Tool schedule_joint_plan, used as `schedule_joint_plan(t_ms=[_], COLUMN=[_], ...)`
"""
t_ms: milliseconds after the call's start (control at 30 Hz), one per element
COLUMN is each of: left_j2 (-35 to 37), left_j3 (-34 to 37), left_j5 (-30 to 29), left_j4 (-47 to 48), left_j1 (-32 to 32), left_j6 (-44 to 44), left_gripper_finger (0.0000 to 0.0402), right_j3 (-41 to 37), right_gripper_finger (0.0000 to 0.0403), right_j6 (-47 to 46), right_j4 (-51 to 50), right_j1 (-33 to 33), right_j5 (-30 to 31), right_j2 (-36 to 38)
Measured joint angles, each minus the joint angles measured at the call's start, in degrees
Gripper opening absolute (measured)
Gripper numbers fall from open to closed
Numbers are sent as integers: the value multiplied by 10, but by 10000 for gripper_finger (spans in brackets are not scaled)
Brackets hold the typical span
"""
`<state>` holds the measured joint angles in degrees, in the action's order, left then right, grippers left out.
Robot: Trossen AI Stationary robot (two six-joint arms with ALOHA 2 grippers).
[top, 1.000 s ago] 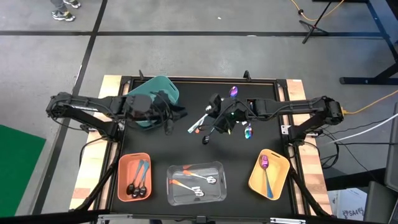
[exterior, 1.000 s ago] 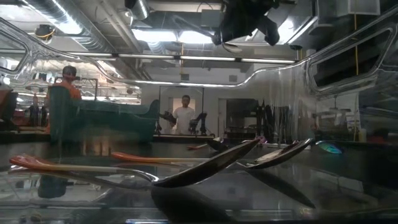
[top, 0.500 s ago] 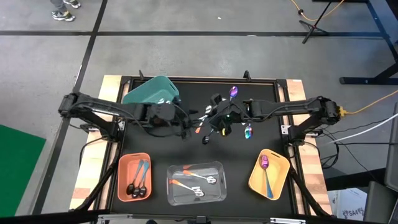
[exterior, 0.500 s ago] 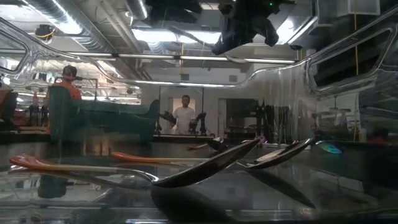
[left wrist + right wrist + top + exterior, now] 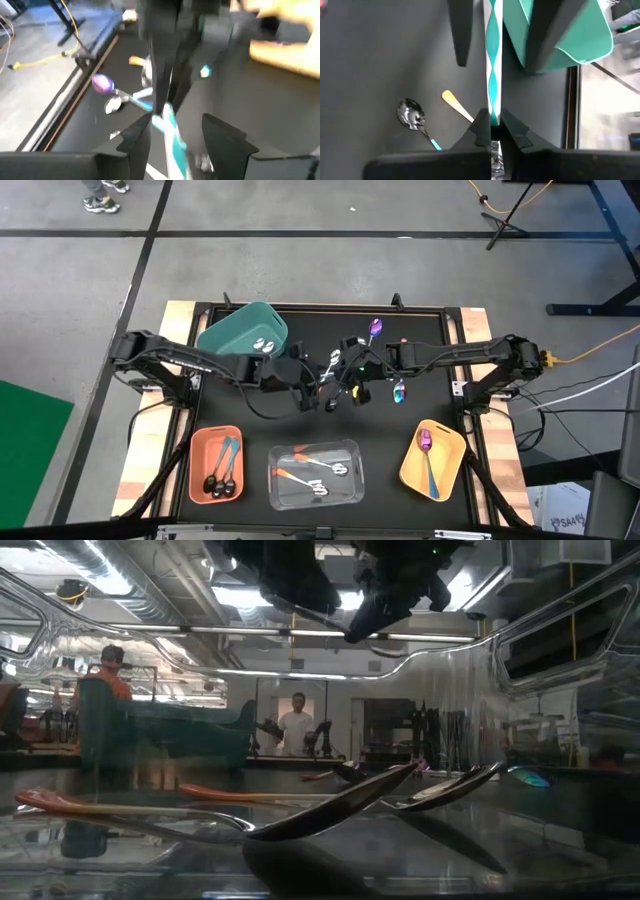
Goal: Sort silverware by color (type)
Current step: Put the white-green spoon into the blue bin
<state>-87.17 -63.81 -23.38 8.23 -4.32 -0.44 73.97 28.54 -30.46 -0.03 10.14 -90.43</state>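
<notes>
Two grippers are meeting over the middle of the black mat in the high view: the left gripper (image 5: 308, 390) and the right gripper (image 5: 345, 377), with loose spoons (image 5: 398, 391) lying around them and sorted ones sitting in the salmon bin (image 5: 196, 452)

In the left wrist view, the left gripper (image 5: 175, 131) is standing with fingers apart on either side of the teal-handled spoon (image 5: 168, 125)

In the right wrist view, the right gripper (image 5: 492, 127) is pinching that spoon near its neck

A handover appears to be in hand; next, the left fingers would need to be closing before the right releases
</notes>
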Motion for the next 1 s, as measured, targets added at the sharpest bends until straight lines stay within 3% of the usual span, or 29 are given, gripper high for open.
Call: schedule_joint_plan(t_ms=[633,1000], left_j2=[-9,-9], left_j3=[1,1], left_j5=[-1,9], left_j4=[51,51], left_j1=[0,-1], left_j6=[1,2], left_gripper_finger=[169,134], right_j3=[0,0], right_gripper_finger=[3,3], right_j6=[-2,1], right_j4=[3,14], right_j1=[0,0], right_j5=[-23,-22], right_j2=[0,0])
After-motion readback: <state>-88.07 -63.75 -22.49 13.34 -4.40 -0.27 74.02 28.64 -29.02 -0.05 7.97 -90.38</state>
